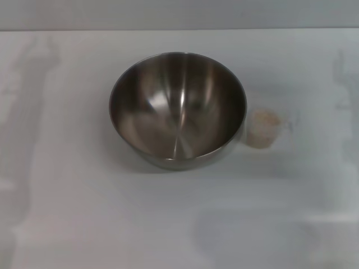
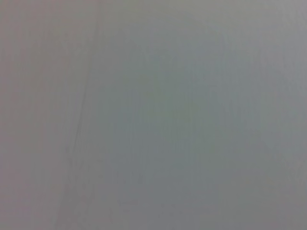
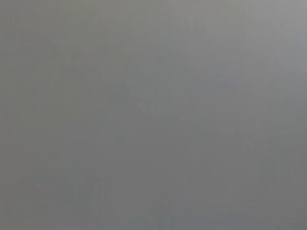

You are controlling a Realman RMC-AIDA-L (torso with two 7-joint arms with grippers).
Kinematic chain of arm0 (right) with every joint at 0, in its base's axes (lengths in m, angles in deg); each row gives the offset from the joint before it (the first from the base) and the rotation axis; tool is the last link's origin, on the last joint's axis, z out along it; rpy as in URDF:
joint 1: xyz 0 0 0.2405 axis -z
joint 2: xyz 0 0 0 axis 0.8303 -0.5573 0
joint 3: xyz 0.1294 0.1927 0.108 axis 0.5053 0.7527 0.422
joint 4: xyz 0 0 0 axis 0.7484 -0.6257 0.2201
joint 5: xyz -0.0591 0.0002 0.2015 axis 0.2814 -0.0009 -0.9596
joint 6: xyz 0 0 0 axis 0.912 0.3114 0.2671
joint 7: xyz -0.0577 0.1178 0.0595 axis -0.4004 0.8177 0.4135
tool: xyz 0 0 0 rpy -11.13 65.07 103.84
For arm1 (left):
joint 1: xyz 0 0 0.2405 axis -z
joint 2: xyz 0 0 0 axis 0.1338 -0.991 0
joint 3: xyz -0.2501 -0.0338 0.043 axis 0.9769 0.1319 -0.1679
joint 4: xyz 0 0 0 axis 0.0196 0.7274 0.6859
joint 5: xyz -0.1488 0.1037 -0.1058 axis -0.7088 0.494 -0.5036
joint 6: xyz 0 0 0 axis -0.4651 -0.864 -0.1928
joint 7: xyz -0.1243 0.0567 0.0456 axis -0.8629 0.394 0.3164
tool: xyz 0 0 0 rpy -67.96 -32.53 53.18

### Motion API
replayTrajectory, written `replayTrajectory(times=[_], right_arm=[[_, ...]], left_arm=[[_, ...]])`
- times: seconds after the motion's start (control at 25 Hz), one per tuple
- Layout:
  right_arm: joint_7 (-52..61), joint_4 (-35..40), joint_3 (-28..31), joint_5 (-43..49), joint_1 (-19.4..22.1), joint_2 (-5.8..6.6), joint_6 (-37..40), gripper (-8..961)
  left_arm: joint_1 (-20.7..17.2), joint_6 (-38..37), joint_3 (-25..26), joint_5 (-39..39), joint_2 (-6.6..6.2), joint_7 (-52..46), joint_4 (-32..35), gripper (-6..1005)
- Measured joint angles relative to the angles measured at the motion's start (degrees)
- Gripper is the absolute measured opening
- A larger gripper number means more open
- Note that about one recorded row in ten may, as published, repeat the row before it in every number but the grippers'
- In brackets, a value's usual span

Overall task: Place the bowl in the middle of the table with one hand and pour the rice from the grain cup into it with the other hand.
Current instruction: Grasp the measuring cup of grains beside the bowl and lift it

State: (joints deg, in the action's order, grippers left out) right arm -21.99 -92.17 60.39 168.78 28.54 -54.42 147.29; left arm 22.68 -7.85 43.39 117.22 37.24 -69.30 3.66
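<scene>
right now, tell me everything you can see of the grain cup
The grain cup is a small, clear plastic cup standing upright on the white table, on the robot's right of the steel bowl, close to its wall; whether they touch cannot be told. It holds pale beige rice nearly to the rim. A faint handle seems to stick out on the side away from the bowl. No gripper is in view near it.
</scene>
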Motion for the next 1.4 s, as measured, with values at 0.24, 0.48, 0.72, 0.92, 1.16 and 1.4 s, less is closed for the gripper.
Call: replayTrajectory(times=[0.24,0.48,0.72,0.92,1.16,1.4], right_arm=[[-1.9,-11.5,-4.4,0.3,11.4,0.05,-2.9,556],[-4.9,-16.0,-14.4,-0.1,19.5,-0.09,-3.3,557],[-7.6,-17.6,-21.4,-0.2,25.2,-0.18,-3.2,556],[-8.0,-17.1,-24.7,-0.3,27.8,-0.30,-4.0,553],[-7.7,-15.9,-25.1,-1.2,26.3,-0.34,-10.0,553],[-7.5,-15.0,-27.0,-4.6,21.7,-0.23,-15.7,552]], left_arm=[[2.3,-5.8,1.2,8.7,-3.38,-23.4,12.6,392],[1.6,-5.8,0.6,8.7,-3.63,-22.9,14.0,498],[1.4,-5.9,0.5,8.7,-3.80,-22.7,15.9,707],[1.2,-6.3,0.6,8.7,-3.89,-22.7,16.4,805],[1.0,-8.2,0.7,8.6,-3.92,-22.7,17.1,823],[0.2,-9.3,0.8,8.6,-3.94,-22.6,17.2,823]])
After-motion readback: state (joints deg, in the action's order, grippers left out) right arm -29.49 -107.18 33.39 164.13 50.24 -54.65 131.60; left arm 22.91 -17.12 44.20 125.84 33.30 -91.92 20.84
